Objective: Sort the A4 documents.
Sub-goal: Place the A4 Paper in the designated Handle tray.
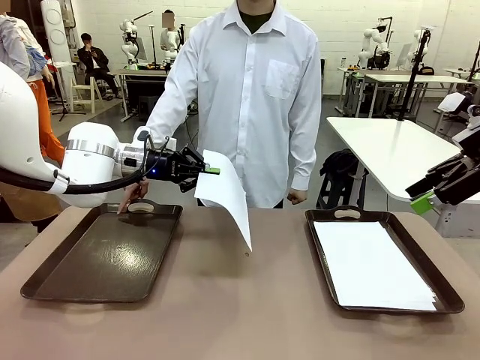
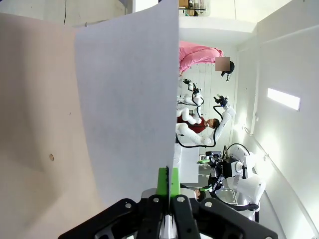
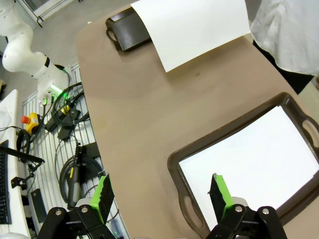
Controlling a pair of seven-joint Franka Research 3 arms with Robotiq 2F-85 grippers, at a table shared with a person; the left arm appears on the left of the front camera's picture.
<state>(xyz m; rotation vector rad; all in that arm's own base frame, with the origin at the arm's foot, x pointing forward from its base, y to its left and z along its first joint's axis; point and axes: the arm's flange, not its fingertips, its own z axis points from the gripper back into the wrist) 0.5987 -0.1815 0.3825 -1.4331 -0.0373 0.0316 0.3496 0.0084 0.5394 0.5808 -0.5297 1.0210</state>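
The left gripper point(image 1: 212, 170) is clamped on the top edge of one sheet point(image 1: 227, 196), and the paper hangs below it, its long side running down toward the table point(image 1: 225, 307) with the lower corner in the air above the bare wood. In the left wrist view the green pads point(image 2: 163, 181) pinch the sheet's near edge and the page stretches away from the fingers. The sheet sits between the two trays, closer to the left tray point(image 1: 105, 259), which looks bare inside. The person's hand point(image 1: 133, 196) is at that tray's far handle, one finger pointing down at it.

Over on the other side, the right tray point(image 1: 442, 289) carries the stack of paper point(image 1: 371, 266), lying flat and squared to the tray walls. The right gripper point(image 3: 162, 194) hovers high off to the right of that tray, fingers spread wide, nothing between them.

So the arm with the page is the one nearer the pointed-at tray, which lies just to the arm's own side of the hanging sheet and lower. The likely call is a short swing back over it, and the dangling corner will probably touch down first.
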